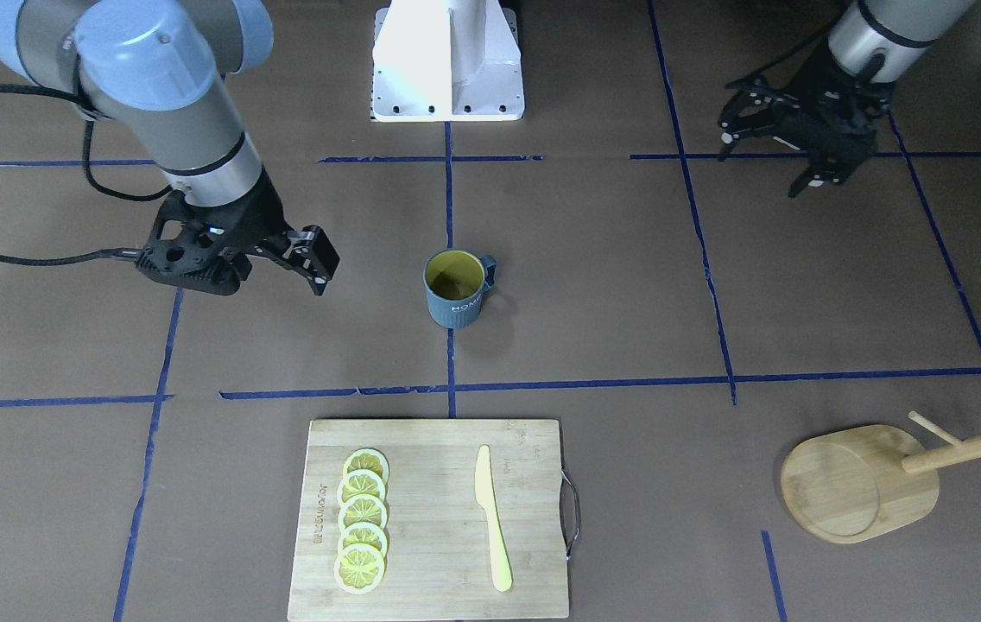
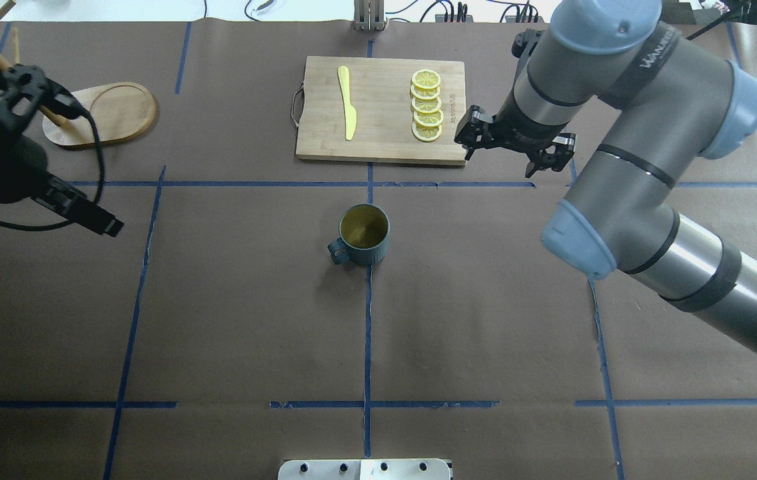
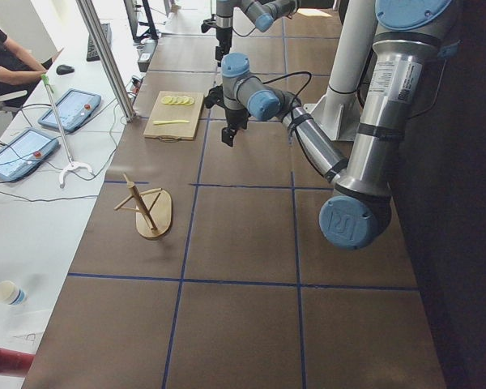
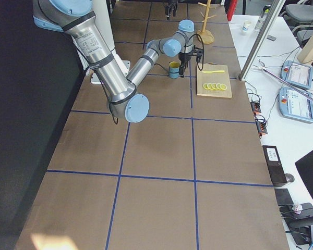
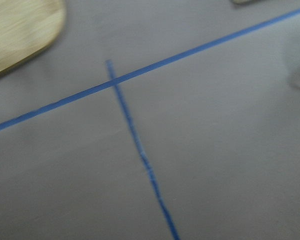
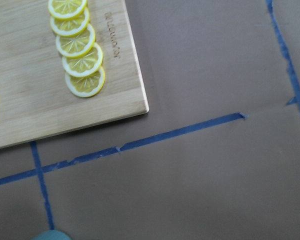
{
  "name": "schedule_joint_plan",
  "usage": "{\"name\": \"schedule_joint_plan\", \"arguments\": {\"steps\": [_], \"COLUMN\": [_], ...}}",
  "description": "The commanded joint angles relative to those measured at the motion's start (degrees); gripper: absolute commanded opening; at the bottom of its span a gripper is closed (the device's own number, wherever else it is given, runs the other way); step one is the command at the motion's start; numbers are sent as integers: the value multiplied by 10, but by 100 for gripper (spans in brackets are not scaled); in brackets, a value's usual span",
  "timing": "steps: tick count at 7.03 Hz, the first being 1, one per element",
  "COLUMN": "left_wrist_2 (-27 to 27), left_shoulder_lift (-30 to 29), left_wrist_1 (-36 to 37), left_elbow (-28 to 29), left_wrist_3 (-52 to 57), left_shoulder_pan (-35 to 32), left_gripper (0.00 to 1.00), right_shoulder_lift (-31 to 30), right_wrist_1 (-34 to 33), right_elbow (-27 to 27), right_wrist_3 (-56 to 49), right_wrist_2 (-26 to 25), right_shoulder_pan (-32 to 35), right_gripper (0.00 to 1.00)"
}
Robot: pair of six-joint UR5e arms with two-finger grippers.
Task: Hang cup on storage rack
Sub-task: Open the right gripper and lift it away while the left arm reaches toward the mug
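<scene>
The dark blue-grey cup (image 1: 456, 292) stands upright in the middle of the table, yellow-green inside, handle toward the robot's left; it also shows in the overhead view (image 2: 364, 236). The wooden storage rack (image 1: 858, 482) stands at the table's far edge on the robot's left, its post and pegs (image 1: 970, 449) leaning out of frame; in the overhead view its base (image 2: 110, 112) lies far left. My left gripper (image 1: 764, 160) is open and empty, away from both. My right gripper (image 2: 504, 150) is open and empty, to the right of the cup, by the board's corner.
A bamboo cutting board (image 1: 430, 484) with several lemon slices (image 1: 363, 520) and a yellow knife (image 1: 491, 518) lies beyond the cup. The robot's white base (image 1: 447, 65) stands at the near edge. Blue tape lines cross the brown table.
</scene>
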Motion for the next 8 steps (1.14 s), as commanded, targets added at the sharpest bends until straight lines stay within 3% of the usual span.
{"name": "schedule_joint_plan", "arguments": {"steps": [1,3,4,5,7,8], "left_wrist_2": [23,23,24,23,36,110], "left_shoulder_lift": [-62,-94,-102,-131,-143,-143], "left_wrist_1": [-81,-315,-389,-427,-428,-430], "left_elbow": [47,198,258,303,298,294], "left_wrist_3": [1,2,4,5,0,-2], "left_shoulder_pan": [63,78,80,82,103,146], "left_gripper": [100,100,100,100,100,100], "right_shoulder_lift": [-42,-73,-89,-93,-93,-93], "right_wrist_1": [-1,0,1,-3,-3,-4], "right_elbow": [7,7,7,1,-6,-5], "right_wrist_3": [-98,-170,-198,-226,-229,-228], "right_wrist_2": [22,53,60,61,62,63], "right_shoulder_pan": [51,91,110,119,127,127], "right_gripper": [100,100,100,100,100,100]}}
